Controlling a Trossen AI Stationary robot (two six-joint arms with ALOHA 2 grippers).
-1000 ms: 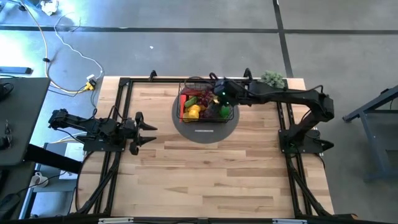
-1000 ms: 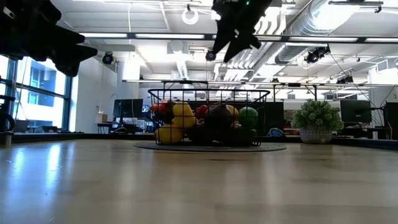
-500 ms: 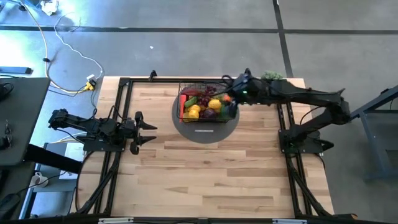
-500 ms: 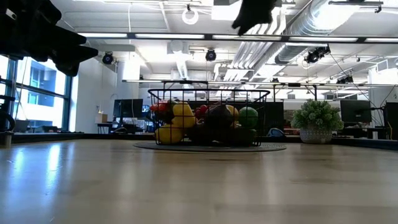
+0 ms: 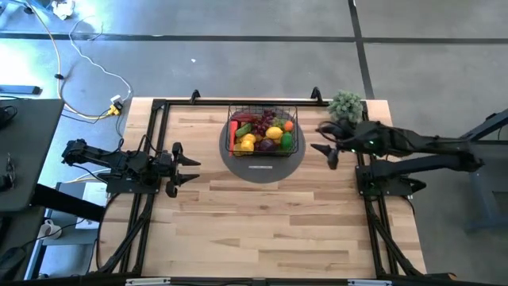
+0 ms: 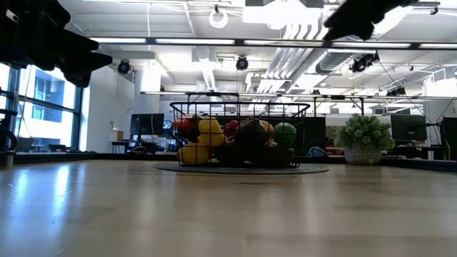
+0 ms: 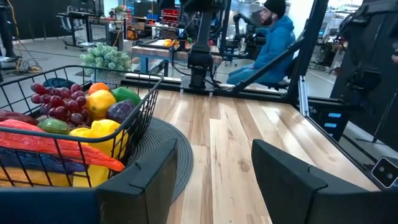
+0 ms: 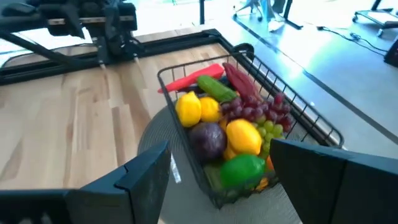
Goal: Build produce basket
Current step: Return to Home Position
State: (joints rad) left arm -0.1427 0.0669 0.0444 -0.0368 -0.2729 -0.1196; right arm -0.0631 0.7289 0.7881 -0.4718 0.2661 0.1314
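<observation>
High view puts the basket [image 5: 262, 105], full of produce [image 5: 264, 135], at upper centre of the table [image 5: 262, 222], long axis left-to-right, just left of the released, empty right pincer [image 5: 325, 145], with the released left pincer [image 5: 189, 168] farther off at mid-left.

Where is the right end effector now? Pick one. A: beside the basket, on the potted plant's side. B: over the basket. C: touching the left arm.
A: the high view shows the right end effector open and empty, right of the basket and near the potted plant; the left end effector sits at the table's left side.
</observation>
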